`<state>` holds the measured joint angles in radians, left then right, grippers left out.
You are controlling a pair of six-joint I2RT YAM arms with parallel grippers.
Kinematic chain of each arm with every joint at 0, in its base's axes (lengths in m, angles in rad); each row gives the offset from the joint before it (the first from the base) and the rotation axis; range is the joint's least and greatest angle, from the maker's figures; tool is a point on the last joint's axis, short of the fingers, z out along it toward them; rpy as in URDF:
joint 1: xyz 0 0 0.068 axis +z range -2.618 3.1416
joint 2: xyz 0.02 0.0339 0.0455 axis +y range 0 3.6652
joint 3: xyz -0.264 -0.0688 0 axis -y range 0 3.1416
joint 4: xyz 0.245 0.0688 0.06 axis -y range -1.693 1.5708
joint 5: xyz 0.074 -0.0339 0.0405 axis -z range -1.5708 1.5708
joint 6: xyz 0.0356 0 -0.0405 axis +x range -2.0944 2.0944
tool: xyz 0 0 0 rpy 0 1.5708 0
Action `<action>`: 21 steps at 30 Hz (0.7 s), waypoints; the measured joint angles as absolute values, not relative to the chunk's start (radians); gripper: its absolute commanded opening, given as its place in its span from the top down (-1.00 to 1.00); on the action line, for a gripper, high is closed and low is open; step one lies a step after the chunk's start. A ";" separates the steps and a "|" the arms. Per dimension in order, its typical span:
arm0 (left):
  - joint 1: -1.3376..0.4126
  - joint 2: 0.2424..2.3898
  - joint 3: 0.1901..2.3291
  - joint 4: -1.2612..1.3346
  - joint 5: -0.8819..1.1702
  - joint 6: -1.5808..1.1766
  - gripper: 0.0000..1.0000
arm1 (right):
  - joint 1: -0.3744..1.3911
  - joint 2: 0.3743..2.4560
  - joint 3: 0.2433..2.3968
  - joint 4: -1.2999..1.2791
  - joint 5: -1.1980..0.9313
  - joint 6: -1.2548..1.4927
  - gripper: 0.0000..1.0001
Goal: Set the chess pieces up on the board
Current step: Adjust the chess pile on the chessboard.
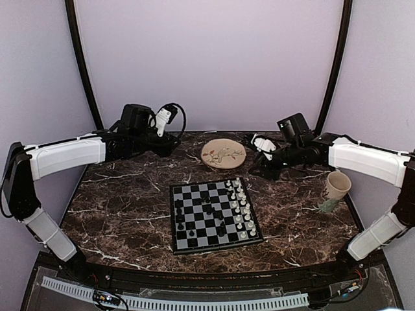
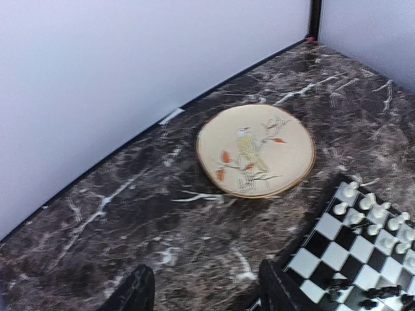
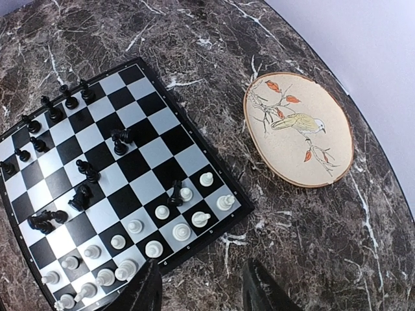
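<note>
The board [image 1: 196, 194] lies in the middle of the table. White chess pieces [image 1: 240, 207] stand in two rows along its right side. Black chess pieces [image 1: 179, 217] stand on its left side, and a few [image 1: 211, 210] are scattered mid-board. In the right wrist view one black piece [image 3: 175, 193] stands among the white pieces [image 3: 181, 230]. My left gripper [image 2: 207, 291] hovers open over bare marble at the back left, with nothing between its fingers. My right gripper [image 3: 201, 291] hangs open just off the board's [image 3: 155, 152] far right corner, also with nothing in it.
A round beige plate with a bird drawing [image 1: 223, 154] sits behind the board, between the two grippers. A pale cup [image 1: 337, 188] stands at the right edge of the table. Purple walls close in the back and both sides.
</note>
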<state>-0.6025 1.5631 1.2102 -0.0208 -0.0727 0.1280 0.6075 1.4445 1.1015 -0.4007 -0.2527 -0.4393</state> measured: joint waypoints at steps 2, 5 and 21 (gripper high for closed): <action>-0.605 1.579 1.214 -0.039 0.023 0.119 0.22 | 0.607 1.444 1.095 -0.381 -0.242 -0.447 0.14; -0.627 1.633 1.285 -0.109 0.154 0.116 0.36 | 0.607 1.439 1.068 -0.355 -0.229 -0.462 0.14; -0.816 1.956 1.533 -0.437 0.222 0.173 0.40 | 0.607 1.438 1.040 -0.313 -0.215 -0.475 0.15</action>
